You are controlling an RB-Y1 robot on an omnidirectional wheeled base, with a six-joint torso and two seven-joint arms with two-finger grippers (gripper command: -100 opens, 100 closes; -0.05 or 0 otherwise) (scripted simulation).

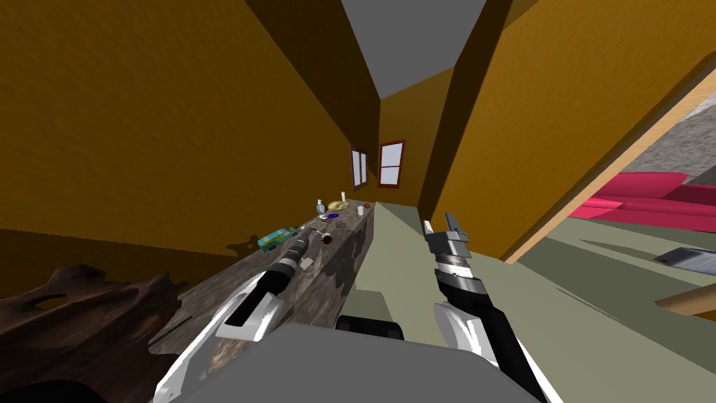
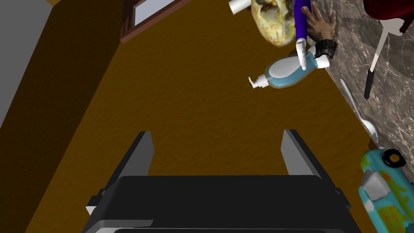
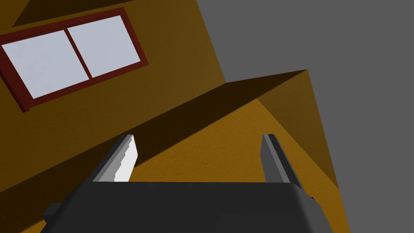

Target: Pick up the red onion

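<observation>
Left gripper point(image 2: 218, 151) released, fingers wide, pointing at the wall point(image 2: 182, 101). Onion point(image 2: 386, 10) sits ahead, off to one side, at the spatula's point(image 2: 376, 56) far end. Right gripper point(image 3: 198, 157) released too.

A marbled bench point(image 1: 328, 269) along the wall carries a teal toy van point(image 1: 277, 238), a spoon point(image 2: 361, 116), a soap bottle point(image 2: 289, 73) and a white cup point(image 1: 360, 210).

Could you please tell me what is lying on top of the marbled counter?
On the marbled counter I see a teal toy van, a spoon, a spatula, a blue soap bottle and the dark red onion. My left arm hides part of it in the head view.
</observation>
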